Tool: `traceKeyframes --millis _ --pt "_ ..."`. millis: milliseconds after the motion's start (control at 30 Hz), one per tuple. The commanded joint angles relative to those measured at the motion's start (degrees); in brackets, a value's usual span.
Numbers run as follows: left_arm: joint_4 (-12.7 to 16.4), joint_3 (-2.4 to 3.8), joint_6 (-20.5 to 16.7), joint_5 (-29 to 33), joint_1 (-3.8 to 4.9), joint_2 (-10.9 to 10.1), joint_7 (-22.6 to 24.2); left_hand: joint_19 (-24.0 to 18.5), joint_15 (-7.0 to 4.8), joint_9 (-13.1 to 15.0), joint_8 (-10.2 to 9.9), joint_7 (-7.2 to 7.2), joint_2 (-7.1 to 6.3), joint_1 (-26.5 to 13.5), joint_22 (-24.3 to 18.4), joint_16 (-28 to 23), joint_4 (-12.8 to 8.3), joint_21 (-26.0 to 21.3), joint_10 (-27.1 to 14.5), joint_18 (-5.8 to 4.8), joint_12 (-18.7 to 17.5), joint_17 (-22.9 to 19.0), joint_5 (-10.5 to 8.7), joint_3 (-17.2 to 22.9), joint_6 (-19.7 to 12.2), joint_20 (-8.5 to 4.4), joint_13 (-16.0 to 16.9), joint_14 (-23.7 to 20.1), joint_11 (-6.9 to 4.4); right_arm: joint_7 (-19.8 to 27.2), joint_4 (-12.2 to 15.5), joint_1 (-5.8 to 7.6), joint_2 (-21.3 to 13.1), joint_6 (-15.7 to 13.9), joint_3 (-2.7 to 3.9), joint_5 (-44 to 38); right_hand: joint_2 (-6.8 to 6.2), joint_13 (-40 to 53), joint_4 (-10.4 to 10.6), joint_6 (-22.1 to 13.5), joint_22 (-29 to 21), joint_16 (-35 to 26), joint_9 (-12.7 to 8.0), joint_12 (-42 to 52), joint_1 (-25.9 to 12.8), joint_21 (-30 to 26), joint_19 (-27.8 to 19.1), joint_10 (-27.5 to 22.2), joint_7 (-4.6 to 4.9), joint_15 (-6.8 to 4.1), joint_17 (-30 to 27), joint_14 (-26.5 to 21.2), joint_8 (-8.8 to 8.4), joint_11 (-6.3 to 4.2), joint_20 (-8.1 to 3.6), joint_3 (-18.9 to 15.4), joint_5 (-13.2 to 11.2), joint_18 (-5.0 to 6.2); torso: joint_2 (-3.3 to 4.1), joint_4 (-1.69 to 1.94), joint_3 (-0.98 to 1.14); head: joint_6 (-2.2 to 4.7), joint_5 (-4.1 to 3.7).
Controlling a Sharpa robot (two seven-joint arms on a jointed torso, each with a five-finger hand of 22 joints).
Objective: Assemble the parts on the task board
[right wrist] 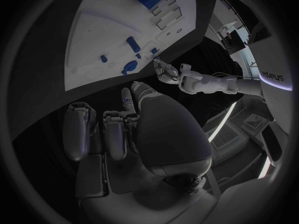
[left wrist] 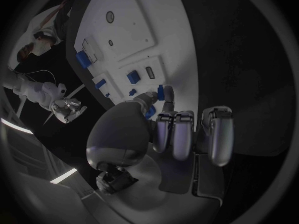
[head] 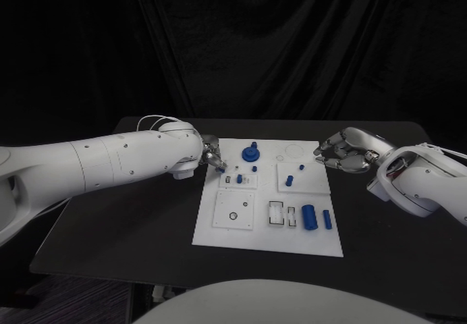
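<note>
1. Task board [head: 222, 229], the white plate, lies in the middle of the black table [head: 127, 223], and both hands sit at its far end.
2. Left hand [head: 213, 159] is at the board's far left corner; in the left wrist view its fingers [left wrist: 176, 134] are curled in, and a small blue piece [left wrist: 161, 91] shows at the tip of the thumb and a finger. It seems pinched there, though the contact itself is hard to make out.
3. Right hand [head: 345, 151] hovers just off the board's far right corner with its fingers [right wrist: 116, 134] curled in; nothing shows in them, so it looks clenched on nothing.
4. Between the hands, at the board's far end, stands a blue knob-like part [head: 252, 152], with a few small blue pegs [head: 289, 180] nearer the board's middle.
5. Toward the board's near right corner lie two blue cylinders [head: 310, 217] side by side, next to a pair of rectangular slots [head: 277, 213].
6. A square white plate with a small round hole [head: 233, 216] sits on the board's near left part.
7. The left forearm [head: 107, 162] covers the table beside the board's left edge, and the left hand hides the board's corner under it.
8. The smallest parts are too small to tell their shape.
</note>
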Motion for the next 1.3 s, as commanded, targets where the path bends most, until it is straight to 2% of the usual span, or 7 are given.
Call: traceKeyframes --millis 33,200,300,467,600,700,1300 --pt "2.48 0.05 -2.34 2.34 0.16 -0.91 -1.19 2.14 -0.44 0.11 0.26 -0.14 -0.07 -0.58 9.93 0.15 0.19 0.33 6.05 0.47 0.20 15.09 -0.62 0.44 0.38 -0.49 15.09 6.15 -0.54 -1.00 -0.14 -0.21 -0.08 -0.06 0.05 -0.07 -0.01 15.08 0.11 0.34 11.63 -0.28 -0.16 0.16 0.51 -0.44 1.37 6.07 0.02 0.46 13.22 5.45 -0.43 0.27 0.35 0.43 0.52 0.34 -0.02 0.11 0.02 0.01 0.20" --pt "5.49 0.01 -3.16 2.33 0.09 -2.43 -2.03 2.37 -0.44 0.19 0.17 -0.09 -0.16 -1.33 10.25 0.15 0.63 0.59 6.05 0.37 0.20 15.09 -1.74 0.87 0.33 -0.51 15.09 6.15 -0.52 -0.87 -0.12 -0.34 -0.24 -0.21 0.05 -0.07 -0.03 15.08 0.12 0.23 11.62 -0.29 -0.20 0.16 0.52 -0.47 1.35 6.07 0.05 0.47 13.22 5.45 -0.50 0.30 0.35 0.47 0.59 0.34 -0.02 0.06 0.06 0.01 0.14" --pt "6.03 0.01 -3.65 2.33 -0.04 -2.72 -2.12 2.44 -0.45 0.24 0.18 -0.07 -0.15 -1.68 10.35 0.15 0.88 0.66 6.05 0.35 0.20 15.09 -2.10 1.02 0.40 -0.52 15.09 6.15 -0.51 -0.85 -0.14 -0.40 -0.36 -0.23 0.05 -0.07 0.01 15.08 0.13 0.23 11.63 -0.28 -0.21 0.16 0.53 -0.45 1.36 6.07 0.06 0.48 13.23 5.45 -0.51 0.30 0.35 0.54 0.70 0.34 -0.04 0.17 0.07 0.01 0.15" --pt "6.01 0.00 -4.42 2.33 -0.38 -2.71 -1.75 2.46 -0.44 0.26 0.18 -0.07 -0.11 -1.88 10.38 0.15 1.03 0.68 6.05 0.34 0.20 15.09 -2.28 1.10 0.43 -0.52 15.09 6.15 -0.51 -0.81 -0.12 -0.46 -0.38 -0.21 0.05 -0.07 0.01 15.08 0.13 0.23 11.63 -0.28 -0.21 0.16 0.53 -0.45 1.36 6.07 0.06 0.48 13.23 5.45 -0.51 0.30 0.35 0.54 0.70 0.34 -0.01 0.18 0.06 0.01 0.25" --pt "5.74 0.00 -4.92 2.33 -0.70 -2.52 -1.33 2.43 -0.45 0.28 0.19 -0.08 -0.07 -1.97 10.34 0.15 1.12 0.65 6.05 0.35 0.20 15.09 -2.38 1.17 0.46 -0.52 15.09 6.15 -0.51 -0.82 -0.07 -0.50 -0.43 -0.18 0.05 -0.07 0.05 15.08 0.13 0.24 11.63 -0.28 -0.23 0.16 0.55 -0.47 1.36 6.07 0.07 0.50 13.23 5.45 -0.52 0.31 0.36 0.61 0.85 0.34 0.05 -0.01 -0.02 0.01 0.44" --pt "5.54 0.00 -5.43 2.33 -0.88 -2.42 -1.05 2.43 -0.45 0.28 0.19 -0.08 -0.07 -1.97 10.34 0.15 1.12 0.65 6.05 0.35 0.20 15.09 -2.38 1.17 0.46 -0.52 15.09 6.15 -0.51 -0.84 -0.02 -0.51 -0.53 -0.20 0.05 -0.07 0.05 15.08 0.13 0.24 11.63 -0.28 -0.23 0.16 0.55 -0.47 1.36 6.07 0.07 0.50 13.23 5.45 -0.52 0.31 0.36 0.61 0.85 0.34 0.00 0.13 -0.01 0.01 0.27" --pt "5.61 -0.01 -6.67 2.33 -2.08 -1.98 0.43 2.24 -0.45 0.30 0.18 -0.11 -0.04 -1.99 10.09 0.15 1.14 0.43 6.05 0.44 0.20 15.09 -2.39 1.29 0.46 -0.52 15.09 6.15 -0.52 -0.94 0.18 -0.52 -0.79 0.00 0.05 -0.07 0.06 15.08 0.14 0.26 11.63 -0.30 -0.25 0.16 0.57 -0.48 1.35 6.07 0.08 0.51 13.20 5.44 -0.52 0.33 0.37 0.72 1.15 0.34 0.05 0.07 0.00 0.01 0.39"
